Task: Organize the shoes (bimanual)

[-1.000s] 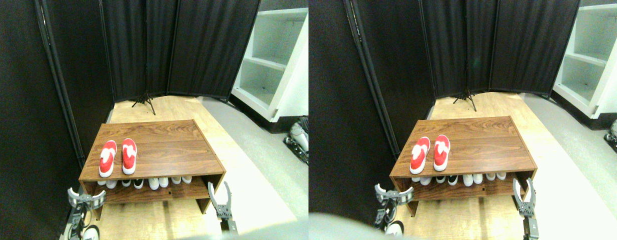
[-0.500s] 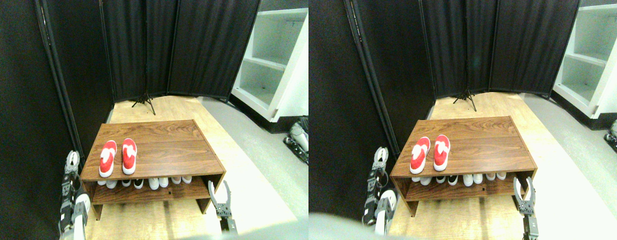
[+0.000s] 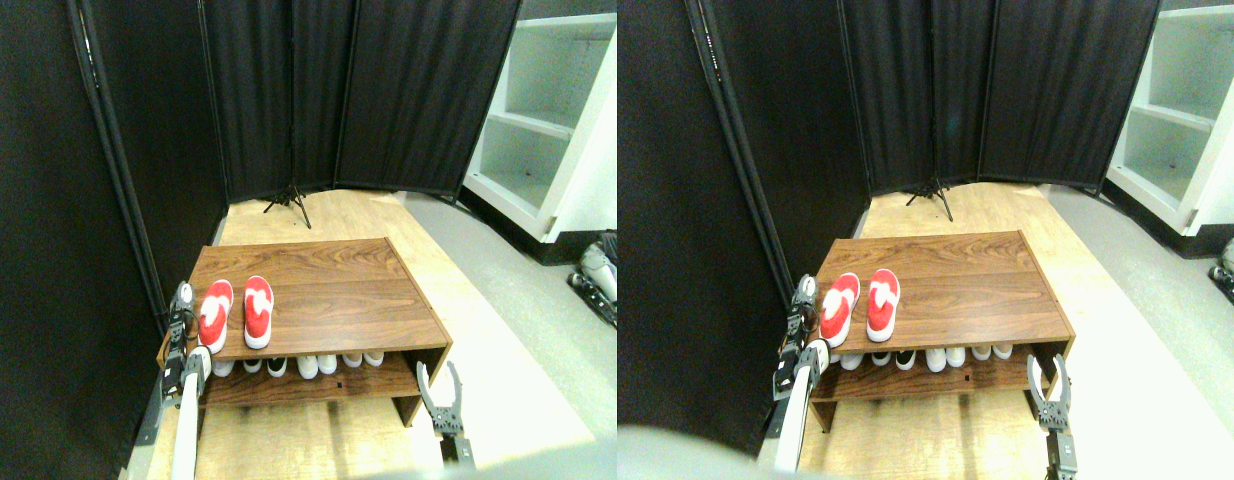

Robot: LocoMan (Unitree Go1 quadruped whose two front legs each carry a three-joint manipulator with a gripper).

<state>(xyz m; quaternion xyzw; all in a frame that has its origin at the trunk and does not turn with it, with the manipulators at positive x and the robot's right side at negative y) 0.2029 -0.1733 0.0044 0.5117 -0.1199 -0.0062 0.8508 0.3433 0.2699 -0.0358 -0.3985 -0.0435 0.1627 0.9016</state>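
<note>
The shoes, a red pair with white patches, stand side by side, toes away from me, on the left part of the wooden rack's top [image 3: 327, 300]: the left shoe [image 3: 215, 316] and the right shoe [image 3: 258, 312]. My left gripper [image 3: 183, 297] is raised at the rack's left edge, close beside the left shoe and seen edge-on. My right gripper [image 3: 438, 382] hangs low by the rack's front right corner, open, with nothing between its fingers.
A row of white and black shoes [image 3: 289, 365] fills the rack's lower shelf. Black folding screens [image 3: 277, 100] close off the left and back, with a tripod stand [image 3: 290, 205] at their foot. A white shelf unit [image 3: 542, 130] stands at the right.
My left arm has risen from low at the rack's front left corner up to the top's left edge, closing in beside the left shoe. The right gripper and the shoes have not moved.
</note>
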